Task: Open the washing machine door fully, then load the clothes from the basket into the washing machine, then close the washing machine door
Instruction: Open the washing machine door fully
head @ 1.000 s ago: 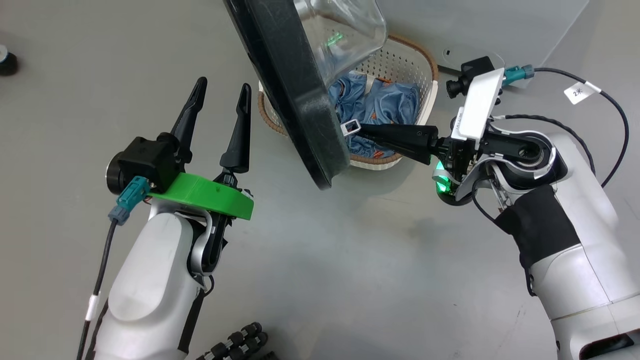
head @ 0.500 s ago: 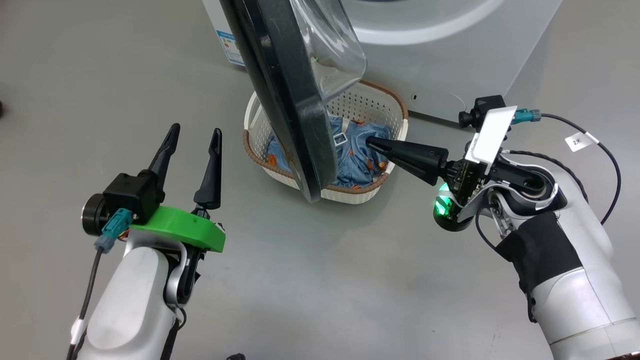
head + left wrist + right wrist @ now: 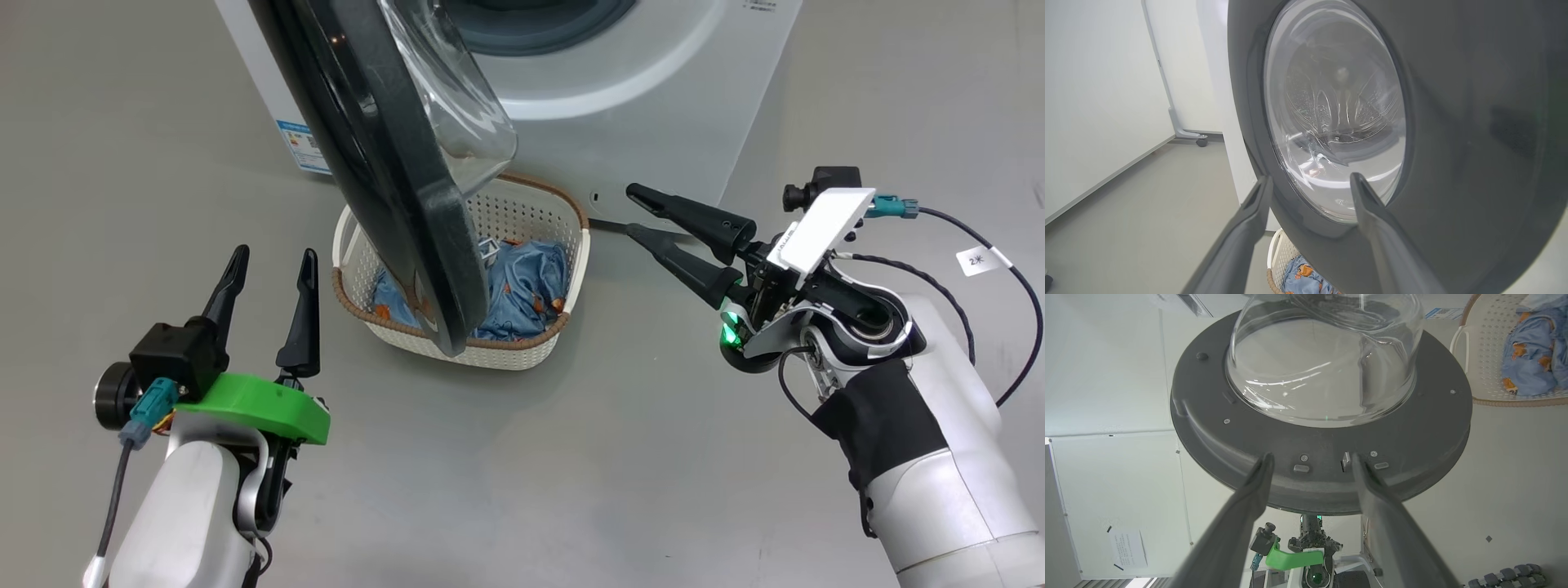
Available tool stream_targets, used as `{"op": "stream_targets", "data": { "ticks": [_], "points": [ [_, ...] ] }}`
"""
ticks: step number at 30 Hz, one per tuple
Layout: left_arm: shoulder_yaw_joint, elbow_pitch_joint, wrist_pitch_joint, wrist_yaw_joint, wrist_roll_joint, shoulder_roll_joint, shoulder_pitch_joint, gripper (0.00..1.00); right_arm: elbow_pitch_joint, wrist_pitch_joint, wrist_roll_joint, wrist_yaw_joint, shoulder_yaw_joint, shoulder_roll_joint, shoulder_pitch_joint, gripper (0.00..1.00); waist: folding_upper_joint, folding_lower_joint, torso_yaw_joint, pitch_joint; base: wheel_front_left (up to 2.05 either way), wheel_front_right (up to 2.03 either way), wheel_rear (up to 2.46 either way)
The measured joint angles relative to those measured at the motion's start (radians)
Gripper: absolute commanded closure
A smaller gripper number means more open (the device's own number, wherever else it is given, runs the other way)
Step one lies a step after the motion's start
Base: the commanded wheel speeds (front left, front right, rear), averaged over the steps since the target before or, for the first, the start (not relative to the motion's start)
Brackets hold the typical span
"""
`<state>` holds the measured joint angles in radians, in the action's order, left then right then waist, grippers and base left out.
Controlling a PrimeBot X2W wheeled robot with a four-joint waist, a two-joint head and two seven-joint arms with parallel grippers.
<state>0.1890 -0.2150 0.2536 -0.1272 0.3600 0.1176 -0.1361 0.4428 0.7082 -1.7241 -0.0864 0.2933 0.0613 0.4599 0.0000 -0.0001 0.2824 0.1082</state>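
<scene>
Out of the basket (image 3: 522, 214), right claw (image 3: 630, 210) spread like left claw (image 3: 274, 253); tag (image 3: 983, 260) maybe "2米".

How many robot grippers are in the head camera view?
2. The left two-fingered dark gripper on a green mount is left of the cream perforated basket; the right two-fingered dark gripper is to its right, both open.

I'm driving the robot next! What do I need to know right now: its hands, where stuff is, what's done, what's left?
Left gripper: open, empty, on the outer side of the washing machine door.
Right gripper: open, empty, on the door's inner side, touching nothing.
Door: swung out from the washing machine; whether fully, I cannot tell.
Clothes: in the basket on the floor beneath the door.
Done: door opened.
Left: load clothes, close door.
</scene>
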Motion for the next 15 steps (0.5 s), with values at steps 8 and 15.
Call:
{"op": "stream_targets", "data": {
  "ticks": [8, 15],
  "points": [
    [0.007, 0.009, 0.0, 0.0, 0.0, 0.005, 0.01, 0.0, -0.019, -0.204, 0.24, -0.027, -0.024, 0.087, 0.002, 0.0, 0.0, 0.0, -0.072, -0.03, 0.0, 0.0, 0.0],
    [0.007, 0.022, 0.0, 0.0, 0.0, 0.009, 0.014, 0.0, -0.083, -0.431, 0.542, -0.036, 0.007, 0.205, 0.01, 0.0, 0.0, 0.0, -0.098, -0.039, 0.0, 0.0, 0.0]
  ]
}}
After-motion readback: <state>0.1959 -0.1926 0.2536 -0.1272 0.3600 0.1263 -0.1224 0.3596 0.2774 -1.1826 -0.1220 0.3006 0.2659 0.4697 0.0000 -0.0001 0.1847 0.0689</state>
